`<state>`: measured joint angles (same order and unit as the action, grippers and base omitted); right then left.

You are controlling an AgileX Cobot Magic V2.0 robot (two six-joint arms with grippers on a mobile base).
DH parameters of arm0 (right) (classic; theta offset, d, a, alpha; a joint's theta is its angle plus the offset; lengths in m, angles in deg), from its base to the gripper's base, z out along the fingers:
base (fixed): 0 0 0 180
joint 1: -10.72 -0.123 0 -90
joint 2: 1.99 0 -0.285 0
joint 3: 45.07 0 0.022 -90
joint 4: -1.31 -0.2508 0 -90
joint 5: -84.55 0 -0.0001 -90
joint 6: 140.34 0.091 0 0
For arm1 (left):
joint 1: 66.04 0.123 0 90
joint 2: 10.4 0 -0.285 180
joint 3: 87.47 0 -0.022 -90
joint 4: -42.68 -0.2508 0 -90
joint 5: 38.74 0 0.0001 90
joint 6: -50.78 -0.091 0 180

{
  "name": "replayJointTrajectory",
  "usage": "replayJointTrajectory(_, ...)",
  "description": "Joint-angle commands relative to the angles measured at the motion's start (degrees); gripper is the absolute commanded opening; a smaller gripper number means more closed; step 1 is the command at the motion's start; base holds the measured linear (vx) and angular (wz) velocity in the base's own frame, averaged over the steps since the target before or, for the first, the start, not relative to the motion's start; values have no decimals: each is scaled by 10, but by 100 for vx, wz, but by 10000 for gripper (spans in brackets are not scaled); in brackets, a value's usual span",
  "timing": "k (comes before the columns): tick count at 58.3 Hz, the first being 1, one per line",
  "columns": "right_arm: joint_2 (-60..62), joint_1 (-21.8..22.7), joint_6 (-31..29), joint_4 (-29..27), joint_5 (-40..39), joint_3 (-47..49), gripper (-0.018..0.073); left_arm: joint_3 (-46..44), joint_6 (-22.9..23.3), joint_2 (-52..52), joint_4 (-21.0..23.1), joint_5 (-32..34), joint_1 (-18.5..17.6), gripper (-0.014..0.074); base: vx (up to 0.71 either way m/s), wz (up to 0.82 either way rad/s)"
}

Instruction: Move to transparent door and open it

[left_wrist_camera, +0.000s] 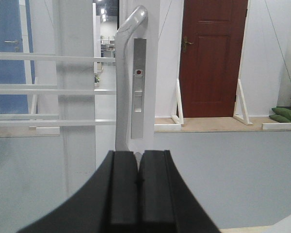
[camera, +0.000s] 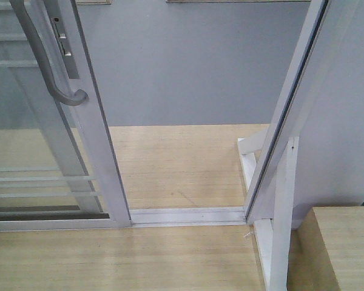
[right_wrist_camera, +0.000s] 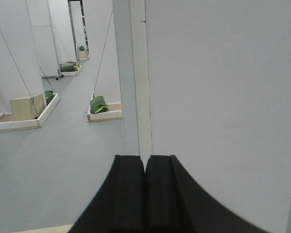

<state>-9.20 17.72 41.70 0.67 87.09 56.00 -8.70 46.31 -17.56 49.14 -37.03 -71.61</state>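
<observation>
Beside open gap, transparent door [camera: 42,139].

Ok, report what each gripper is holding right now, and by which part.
Nothing is held. The left gripper is shut on nothing, short of the grey pull handle of the transparent door. The right gripper is also shut and empty.

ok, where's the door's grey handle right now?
Front view: grey handle upper left, on the transparent door stile. Left wrist view: straight ahead of the left gripper.

Pale wooden floor [camera: 170,163], grey wall [camera: 188,60]
</observation>
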Motion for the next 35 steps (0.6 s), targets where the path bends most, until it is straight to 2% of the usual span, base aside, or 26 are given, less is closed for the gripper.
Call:
replayJointTrajectory(1,8,3,-4,6,-45,-8,-5,16,4,7,1,49,-2,-6,0,0)
replayJointTrajectory(35,8,3,-4,6,-45,-8,-5,16,4,7,1,49,-2,-6,0,0)
